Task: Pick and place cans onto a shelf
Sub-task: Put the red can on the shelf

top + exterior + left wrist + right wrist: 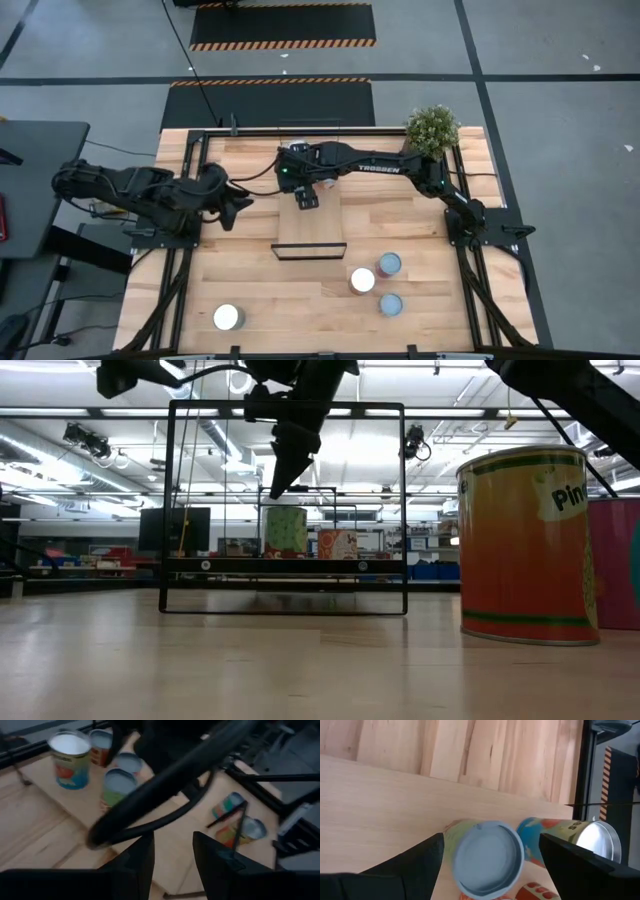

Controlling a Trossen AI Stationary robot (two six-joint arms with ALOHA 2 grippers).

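Note:
The shelf (pixel 312 232) is a light-wood board with a black wire frame (pixel 285 505), standing mid-table. Several cans stand on its far part, among them a pale-blue-topped can (pixel 487 857), a silvery-topped can (pixel 597 840) and a white-topped can (pixel 70 757). My right gripper (pixel 306 200) (pixel 491 842) hangs open over the shelf. Its fingers stand to either side of the blue-topped can and above it, tips (pixel 278 485) clear of the can tops. My left gripper (pixel 238 208) (pixel 172 855) is open and holds nothing, left of the shelf and above the table.
Loose cans stand on the near half of the table: three at the right (pixel 389 264) (pixel 362 280) (pixel 391 304) and one at the left (pixel 228 317). A potted plant (pixel 432 130) sits at the far right corner. The right arm (pixel 400 168) stretches across the far part of the table.

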